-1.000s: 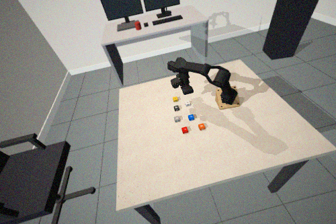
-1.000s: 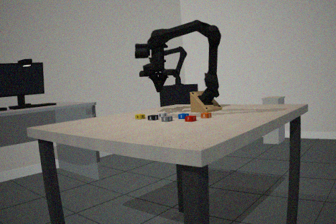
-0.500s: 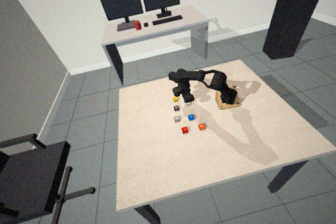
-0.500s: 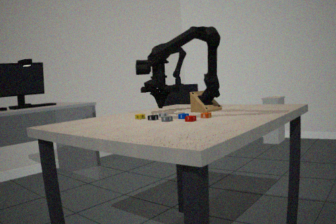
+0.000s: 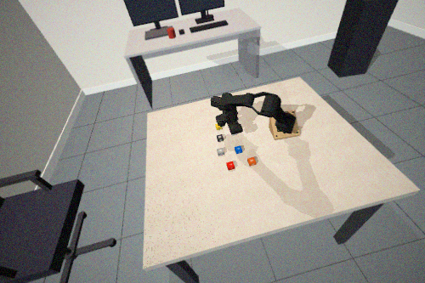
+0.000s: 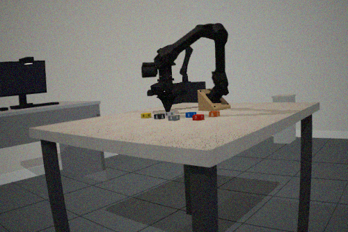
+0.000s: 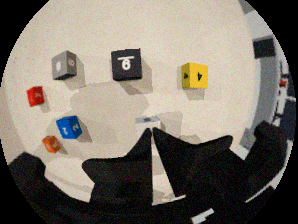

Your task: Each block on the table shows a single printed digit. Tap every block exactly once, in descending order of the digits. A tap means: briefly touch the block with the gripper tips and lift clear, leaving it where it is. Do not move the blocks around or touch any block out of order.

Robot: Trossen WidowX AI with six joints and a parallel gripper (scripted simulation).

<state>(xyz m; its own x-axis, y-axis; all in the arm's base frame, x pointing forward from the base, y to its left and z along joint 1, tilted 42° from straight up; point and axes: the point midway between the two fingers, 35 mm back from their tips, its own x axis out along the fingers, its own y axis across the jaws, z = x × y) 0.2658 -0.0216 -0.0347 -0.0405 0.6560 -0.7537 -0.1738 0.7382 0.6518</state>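
My gripper (image 6: 168, 110) (image 7: 150, 131) is shut, tips down at the white block (image 6: 169, 113) (image 7: 147, 120), whose digit is unreadable; fingers partly cover it, and contact is unclear. The arm hides it in the top view. In the wrist view, a black block (image 7: 126, 64) (image 5: 220, 138) shows a 6-like shape with a bar above, and a yellow block (image 7: 194, 75) (image 5: 218, 127) shows 4. A grey block (image 7: 64, 65) (image 5: 220, 151) seems to show 8, and a blue block (image 7: 69, 127) (image 5: 238, 149) 2. Digits on the red block (image 7: 35, 96) (image 5: 230, 166) and orange block (image 7: 51, 144) (image 5: 252, 161) are unclear.
The black and yellow blocks stand beyond the white one in the wrist view; the others are to the left. The arm's wooden base (image 5: 280, 132) (image 6: 205, 104) stands on the table (image 5: 191, 218). A desk with two monitors is behind.
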